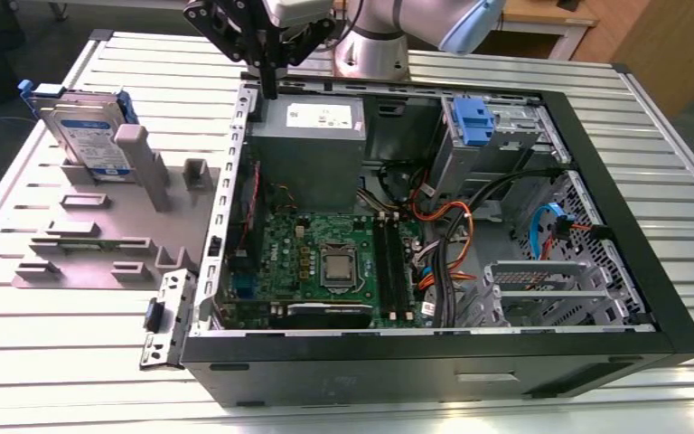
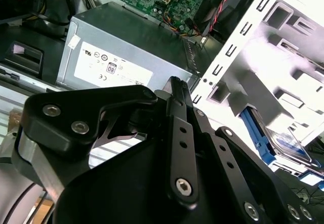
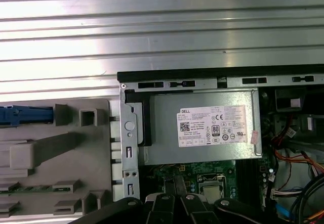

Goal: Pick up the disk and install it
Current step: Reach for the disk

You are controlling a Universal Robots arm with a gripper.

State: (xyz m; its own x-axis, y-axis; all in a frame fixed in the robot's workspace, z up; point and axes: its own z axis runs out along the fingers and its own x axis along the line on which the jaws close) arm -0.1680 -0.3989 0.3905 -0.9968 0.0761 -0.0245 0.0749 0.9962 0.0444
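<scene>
Your gripper [image 1: 271,89], closed and empty, hovers well apart from the disk [image 1: 82,131], which stands upright toward the exterior view's left.

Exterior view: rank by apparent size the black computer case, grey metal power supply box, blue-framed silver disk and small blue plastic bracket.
1. Black computer case
2. Grey metal power supply box
3. Blue-framed silver disk, clearly smaller
4. Small blue plastic bracket
</scene>
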